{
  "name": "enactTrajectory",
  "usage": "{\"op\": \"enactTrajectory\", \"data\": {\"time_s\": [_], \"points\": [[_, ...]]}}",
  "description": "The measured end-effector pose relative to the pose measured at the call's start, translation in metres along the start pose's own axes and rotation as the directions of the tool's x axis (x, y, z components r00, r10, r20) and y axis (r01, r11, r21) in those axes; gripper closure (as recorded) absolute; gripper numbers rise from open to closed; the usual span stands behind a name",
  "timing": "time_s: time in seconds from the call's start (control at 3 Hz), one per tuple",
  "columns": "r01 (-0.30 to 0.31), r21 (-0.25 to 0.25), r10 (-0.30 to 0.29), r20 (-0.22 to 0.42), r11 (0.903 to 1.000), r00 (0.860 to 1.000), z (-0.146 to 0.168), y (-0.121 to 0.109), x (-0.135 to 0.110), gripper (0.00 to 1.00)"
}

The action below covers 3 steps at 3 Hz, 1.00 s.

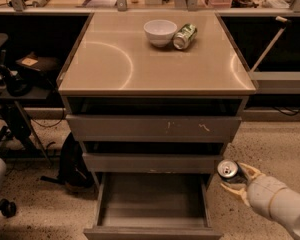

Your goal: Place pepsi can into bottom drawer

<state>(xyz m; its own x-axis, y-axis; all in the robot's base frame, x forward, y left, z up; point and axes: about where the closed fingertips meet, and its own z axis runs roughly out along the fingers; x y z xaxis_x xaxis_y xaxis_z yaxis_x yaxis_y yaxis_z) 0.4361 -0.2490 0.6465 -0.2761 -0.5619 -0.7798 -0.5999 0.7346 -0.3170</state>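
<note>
A robot's gripper point(236, 180) hangs low at the cabinet's point(140, 64) right front corner, its two pale fingers point(248, 171) clamped around the pepsi can point(228, 170). The can sits upright in the grasp, its silver top facing the camera, clear of the speckled floor point(275, 139) and just to the right of the cabinet's lowest tier. The arm point(277, 201) behind it reaches in from the lower right, away from the cabinet.

The bottom drawer point(152, 232) of the cabinet stands pulled out toward the camera, and its flat grey-brown floor is open to view. The can is outside it, beside its right wall and level with its back end.

Above it on the cabinet, the middle drawer point(150, 162) and the top drawer point(152, 128) show their plain fronts, each set slightly forward with a dark gap over it. The top drawer's front carries a few pale scuffs.

On the cabinet's top, toward the rear, a white bowl point(160, 32) stands upright. A green can point(184, 36) lies on its side just to the bowl's right, and from this angle it cannot be told whether the two touch.

A black bag point(72, 161) slumps on the floor against the cabinet's left side.
</note>
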Motion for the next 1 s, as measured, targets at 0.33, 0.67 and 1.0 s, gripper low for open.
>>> {"op": "enactTrajectory", "data": {"time_s": [0.33,0.67,1.0], "points": [[-0.141,-0.080,0.136,-0.060,0.9868,0.989,0.076,0.036,0.066,1.00],[-0.312,-0.154,0.289,-0.151,0.9377,0.945,0.146,0.083,0.127,1.00],[-0.349,-0.204,0.318,-0.172,0.9144,0.932,0.163,0.115,0.143,1.00]]}}
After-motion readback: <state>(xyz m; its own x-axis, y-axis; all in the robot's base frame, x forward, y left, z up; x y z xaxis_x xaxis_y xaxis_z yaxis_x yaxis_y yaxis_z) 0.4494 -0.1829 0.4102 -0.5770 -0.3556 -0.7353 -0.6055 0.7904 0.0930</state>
